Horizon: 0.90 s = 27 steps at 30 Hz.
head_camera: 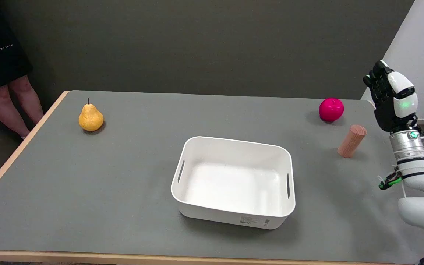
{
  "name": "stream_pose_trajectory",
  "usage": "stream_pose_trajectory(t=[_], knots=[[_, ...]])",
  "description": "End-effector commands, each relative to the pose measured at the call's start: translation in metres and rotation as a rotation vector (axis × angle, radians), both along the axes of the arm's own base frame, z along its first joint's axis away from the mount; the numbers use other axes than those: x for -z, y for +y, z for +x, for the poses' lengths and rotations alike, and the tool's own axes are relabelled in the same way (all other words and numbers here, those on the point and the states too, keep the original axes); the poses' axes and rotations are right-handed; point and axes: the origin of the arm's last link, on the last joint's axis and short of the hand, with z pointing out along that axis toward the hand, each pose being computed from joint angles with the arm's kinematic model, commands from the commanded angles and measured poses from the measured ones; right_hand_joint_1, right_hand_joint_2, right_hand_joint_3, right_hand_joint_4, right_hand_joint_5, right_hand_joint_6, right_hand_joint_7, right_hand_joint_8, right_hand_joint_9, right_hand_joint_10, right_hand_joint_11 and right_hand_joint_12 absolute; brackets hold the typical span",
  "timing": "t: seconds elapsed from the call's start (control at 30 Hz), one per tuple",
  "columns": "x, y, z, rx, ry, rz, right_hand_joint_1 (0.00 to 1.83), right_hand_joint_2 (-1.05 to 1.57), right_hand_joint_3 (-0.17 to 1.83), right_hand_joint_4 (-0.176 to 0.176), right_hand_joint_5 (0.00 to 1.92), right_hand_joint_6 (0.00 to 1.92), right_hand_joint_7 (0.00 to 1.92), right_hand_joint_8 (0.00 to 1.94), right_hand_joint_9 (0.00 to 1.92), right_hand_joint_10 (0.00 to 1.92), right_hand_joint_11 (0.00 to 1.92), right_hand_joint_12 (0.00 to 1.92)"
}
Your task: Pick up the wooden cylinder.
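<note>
At the far left, beyond the table's left edge, the bare legs and dark clothing of a person point(2, 73) are seen standing on the floor. The grey table point(123, 206) is edged with a light wooden strip along its left and near sides. Near the far left corner a yellow pear point(91, 117) is set upright, its stem pointing up, with its shadow cast on the grey surface. Around the middle of the table, somewhat nearer the front edge, an open white bin point(234, 182) is placed; slotted handles are cut into its left and right walls, a small label is seen on its near wall, and nothing is seen inside it. Toward the far right corner a magenta apple point(331, 109) rests on the surface. Just in front of the apple and slightly to its right, close to the table's right edge, the wooden cylinder point(352, 141) is found standing on one end, appearing tilted, apart from the apple and from the bin. At the right edge the right hand point(390, 97) is held roughly level in the air beyond its silver wrist, fingers extended forward and slightly up and lying close together, nothing held; it is near the cylinder but not touching it.
</note>
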Motion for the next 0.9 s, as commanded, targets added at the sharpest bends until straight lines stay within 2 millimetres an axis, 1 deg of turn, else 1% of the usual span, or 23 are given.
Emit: stream_pose_trajectory(t=[0.03, 0.17, 0.43, 0.63, 0.7, 0.73, 0.8, 0.87, 0.9], knots=[[-0.018, 0.028, -0.015, 0.087, 0.012, -0.055, 0.16, 0.71, 0.84, -0.057, 0.02, 0.27, 0.0, 0.19, 0.0, 0.21, 0.0, 0.5], [-0.018, 0.032, -0.022, 0.112, 0.011, -0.055, 0.14, 0.69, 0.87, -0.064, 0.03, 0.28, 0.0, 0.2, 0.0, 0.22, 0.0, 0.55], [-0.013, 0.032, -0.034, 0.165, 0.004, -0.039, 0.13, 0.67, 0.87, -0.072, 0.04, 0.3, 0.0, 0.19, 0.0, 0.24, 0.0, 0.59], [-0.015, 0.034, -0.04, 0.195, -0.008, -0.052, 0.14, 0.7, 0.83, -0.079, 0.05, 0.31, 0.0, 0.23, 0.0, 0.26, 0.0, 0.57], [-0.015, 0.034, -0.042, 0.205, -0.01, -0.051, 0.16, 0.66, 0.92, -0.082, 0.05, 0.33, 0.03, 0.18, 0.0, 0.28, 0.0, 0.63], [-0.014, 0.034, -0.044, 0.215, -0.012, -0.05, 0.16, 0.66, 0.92, -0.082, 0.05, 0.33, 0.03, 0.17, 0.0, 0.29, 0.0, 0.64], [-0.014, 0.034, -0.046, 0.228, -0.013, -0.05, 0.14, 0.71, 0.82, -0.082, 0.06, 0.31, 0.01, 0.23, 0.0, 0.29, 0.0, 0.58], [-0.013, 0.034, -0.05, 0.24, -0.016, -0.048, 0.15, 0.72, 0.81, -0.083, 0.06, 0.31, 0.01, 0.24, 0.0, 0.29, 0.0, 0.6], [-0.012, 0.034, -0.05, 0.243, -0.018, -0.047, 0.16, 0.68, 0.89, -0.083, 0.06, 0.33, 0.03, 0.2, 0.0, 0.29, 0.0, 0.63]])
